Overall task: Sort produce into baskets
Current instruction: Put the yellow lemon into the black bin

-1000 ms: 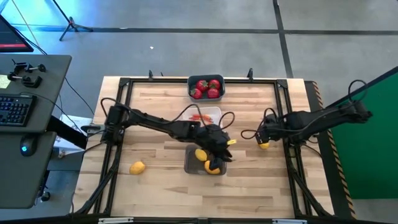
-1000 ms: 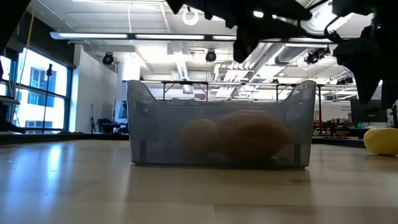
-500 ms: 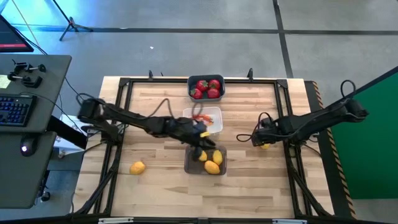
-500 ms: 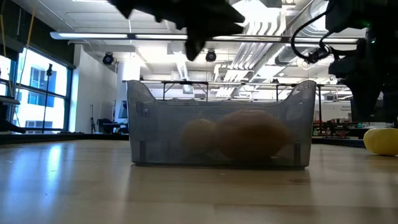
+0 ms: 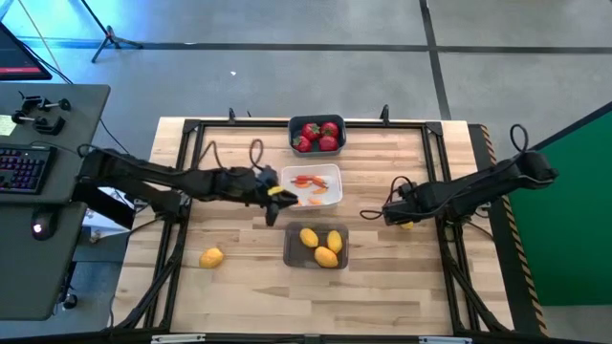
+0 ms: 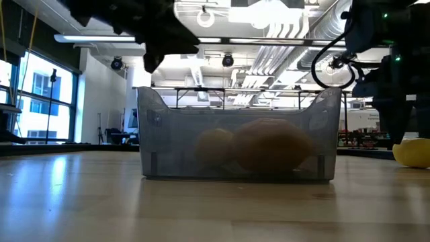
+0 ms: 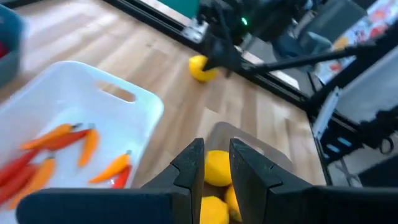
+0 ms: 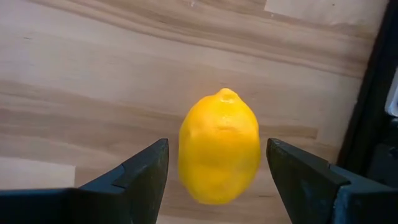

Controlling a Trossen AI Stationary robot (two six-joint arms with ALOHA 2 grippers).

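We see the right gripper [image 8: 217, 171] low over the desk [image 5: 239, 268], fingers [image 8: 140, 171] spread around a lemon [image 8: 219, 146], apparently not yet touching it. The left gripper [image 7: 216, 163] hangs beside the white basket [image 5: 325, 172] of chili peppers, fingers nearly clenched, grasping nothing. 3 lemons lie in the grey basket [image 5: 291, 250], strawberries in the blue one [image 5: 317, 123], another lemon [image 5: 211, 256] apart.

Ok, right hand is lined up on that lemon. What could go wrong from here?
1. The right hand is open with the lemon between its fingers, not yet gripped; the rounded fruit could squirt out or roll when they close.
2. That lemon lies near the black table frame, which may crowd the approach.
3. The left hand hangs between the white basket and the grey basket; both arms could meet there.
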